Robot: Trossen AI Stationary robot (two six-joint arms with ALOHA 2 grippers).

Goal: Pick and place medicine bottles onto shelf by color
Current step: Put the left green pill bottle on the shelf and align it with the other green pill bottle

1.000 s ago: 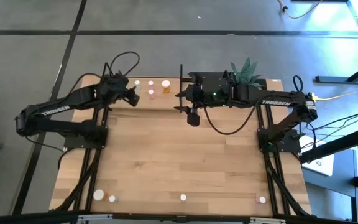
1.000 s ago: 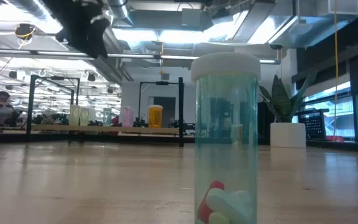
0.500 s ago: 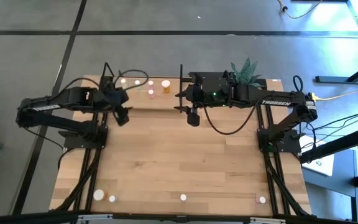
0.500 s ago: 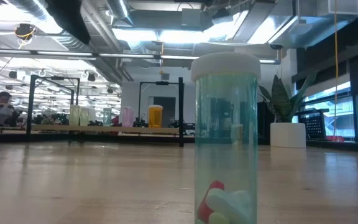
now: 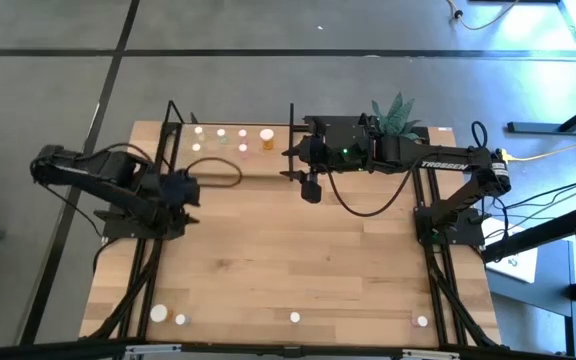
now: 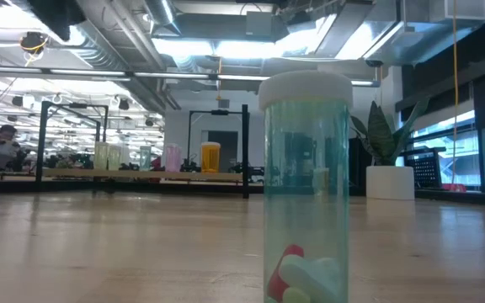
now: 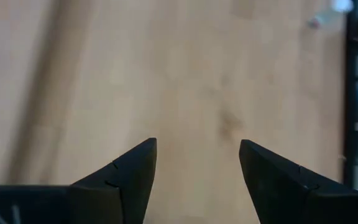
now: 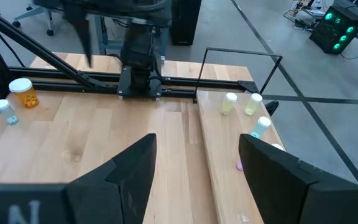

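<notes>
A broad bare stretch of the table [image 5: 298, 255] is left open between the arms. The shelf [image 5: 230, 142] is set along the far edge, bottles [image 5: 243, 140] lined on it; more bottles [image 5: 295, 317] are scattered at the near edge. The left gripper [image 7: 197, 163] — fingers parted, nothing held — is poised over bare wood at the left. The right gripper [image 8: 196, 163], likewise spread and empty, is held beside the shelf's end bar. The plant [image 5: 396, 112] is partly hidden by the right arm.

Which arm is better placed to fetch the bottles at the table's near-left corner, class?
Left, probably: the left gripper, open and empty, hangs on their side; the right gripper waits by the shelf.
</notes>
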